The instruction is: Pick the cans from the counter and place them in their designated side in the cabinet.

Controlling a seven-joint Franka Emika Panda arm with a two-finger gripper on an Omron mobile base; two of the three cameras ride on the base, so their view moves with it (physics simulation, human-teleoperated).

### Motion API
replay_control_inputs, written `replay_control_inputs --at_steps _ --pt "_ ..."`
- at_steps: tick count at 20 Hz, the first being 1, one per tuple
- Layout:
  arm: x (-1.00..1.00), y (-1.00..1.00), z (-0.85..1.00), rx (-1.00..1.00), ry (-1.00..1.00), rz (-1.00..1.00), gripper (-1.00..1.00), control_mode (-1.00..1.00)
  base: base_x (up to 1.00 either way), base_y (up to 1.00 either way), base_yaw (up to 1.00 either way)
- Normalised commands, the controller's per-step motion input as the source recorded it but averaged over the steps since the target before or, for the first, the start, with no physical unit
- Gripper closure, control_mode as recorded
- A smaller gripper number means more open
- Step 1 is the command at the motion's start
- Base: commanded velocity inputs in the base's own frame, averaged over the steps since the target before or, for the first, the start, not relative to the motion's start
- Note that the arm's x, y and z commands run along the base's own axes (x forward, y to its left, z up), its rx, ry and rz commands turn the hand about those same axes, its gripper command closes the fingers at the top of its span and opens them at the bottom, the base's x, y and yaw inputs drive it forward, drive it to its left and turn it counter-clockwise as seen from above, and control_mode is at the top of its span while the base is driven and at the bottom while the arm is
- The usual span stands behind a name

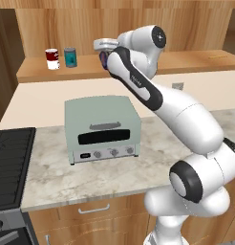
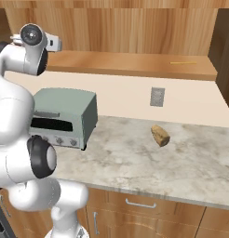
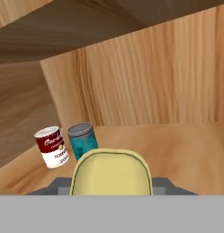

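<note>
My gripper (image 1: 105,56) is up at the cabinet shelf (image 1: 186,62), shut on the dark blue can (image 1: 104,60). That can's yellow top (image 3: 111,173) sits low in the hand view and hides the fingertips. The teal can (image 1: 70,57) with the silvery top stands upright on the left part of the shelf, to the left of my gripper and apart from it. In the hand view the teal can (image 3: 82,140) is just beyond the held can, up and to the left. The counter (image 1: 52,177) lies below.
A red-and-white can (image 1: 52,59) stands just left of the teal can, near the shelf's left wall. A mint-green toaster oven (image 1: 101,127) sits on the counter under my arm. The black stove (image 1: 9,162) is at left. A brown lump (image 2: 160,135) lies on the counter at right.
</note>
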Motion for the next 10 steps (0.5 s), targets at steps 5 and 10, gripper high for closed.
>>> replay_control_inputs --at_steps 5,10 --pt "0.22 0.09 0.0 -0.01 0.03 0.0 1.0 -1.0 0.0 0.0 0.0" --pt "0.24 0.06 -0.01 -0.01 0.04 0.0 1.0 -1.0 0.0 0.0 0.0"
